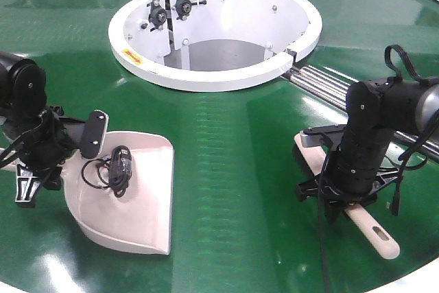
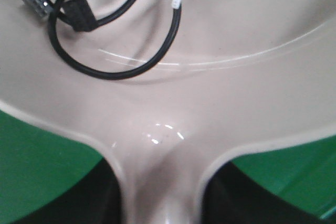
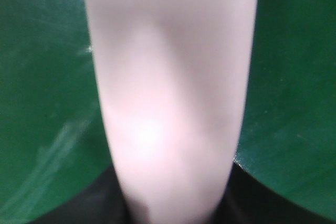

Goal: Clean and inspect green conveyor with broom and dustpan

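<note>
Two arms are down on the conveyor [image 1: 233, 142], one tool each.

Conveyor: glossy dark-green belt, fills the front view. White ring [image 1: 206, 77] wraps its central opening at the far middle. Silver rollers [image 1: 322, 80] run from the ring toward the right edge.

Dustpan [image 1: 147, 197]: pale pink, flat on the belt toward the near-left edge. Open lip faces right; back wall and handle face left.

Broom [image 1: 374, 228]: same pale pink, flat on the belt toward the near-right edge, just in front of the roller seam. Slotted handle end points at the near-right edge. Head end sticks out past the far-left side of the arm.

Left gripper [image 1: 65, 145]: clamped on the dustpan's handle neck. Wrist view shows the neck running between the two dark fingers [image 2: 247, 192], green belt on either side.

Right gripper [image 1: 341, 186]: clenched on the broom's mid-body. Wrist view is blurred, but the broom fills the gap between the jaws.

Cable [image 1: 122, 166]: black, loosely coiled, small connectors on it, lying inside the dustpan near the back wall.

Dustpan and broom are well apart, with belt between them.
</note>
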{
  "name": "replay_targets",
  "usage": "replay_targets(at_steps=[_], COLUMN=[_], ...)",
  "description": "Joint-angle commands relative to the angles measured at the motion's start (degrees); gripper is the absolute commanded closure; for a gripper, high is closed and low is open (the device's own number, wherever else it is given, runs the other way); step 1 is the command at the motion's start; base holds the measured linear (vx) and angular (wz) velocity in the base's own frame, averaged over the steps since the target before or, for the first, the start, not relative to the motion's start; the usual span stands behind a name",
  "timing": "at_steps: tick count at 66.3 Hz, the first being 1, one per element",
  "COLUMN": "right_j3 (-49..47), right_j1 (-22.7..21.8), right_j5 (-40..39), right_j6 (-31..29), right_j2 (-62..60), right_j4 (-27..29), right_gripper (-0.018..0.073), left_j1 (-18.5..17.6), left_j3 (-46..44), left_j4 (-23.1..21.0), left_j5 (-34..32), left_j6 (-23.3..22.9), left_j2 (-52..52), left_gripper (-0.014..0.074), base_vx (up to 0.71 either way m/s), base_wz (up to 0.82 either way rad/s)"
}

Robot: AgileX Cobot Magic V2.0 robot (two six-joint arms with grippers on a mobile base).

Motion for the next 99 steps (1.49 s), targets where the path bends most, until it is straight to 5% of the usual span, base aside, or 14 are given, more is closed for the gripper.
replay_targets(at_steps=[1, 29, 61, 77, 99], right_j3=[-1.02, -1.02, -1.02, -1.02, -1.15], right_j1=[-0.33, -0.33, -0.33, -0.33, -0.33], right_j5=[0.77, 1.08, -0.07, -0.07, -0.07], right_j6=[-0.51, -1.31, -1.57, -1.84, -2.16], right_j2=[-2.83, -2.83, -2.83, -2.83, -3.29], right_j4=[0.00, 0.36, 0.36, 0.31, -0.30], right_gripper=[0.0475, 0.0414, 0.0189, 0.0126, 0.0124], left_j1=[-0.34, -0.34, -0.34, -0.22, -0.22], left_j3=[-1.64, -1.64, -1.64, -1.64, -1.64], left_j4=[-0.66, -0.66, -0.50, -0.19, -1.19], left_j5=[-1.17, -1.62, -0.57, 0.12, 1.67], left_j6=[-0.42, -0.42, -0.42, -0.42, -0.42], left_j2=[-2.64, -2.64, -2.64, -2.64, -2.75], left_gripper=[0.0603, 0.0603, 0.0589, 0.0482, 0.0223], base_vx=[0.00, 0.00, 0.00, 0.00, 0.00], base_wz=[0.00, 0.00, 0.00, 0.00, 0.00])
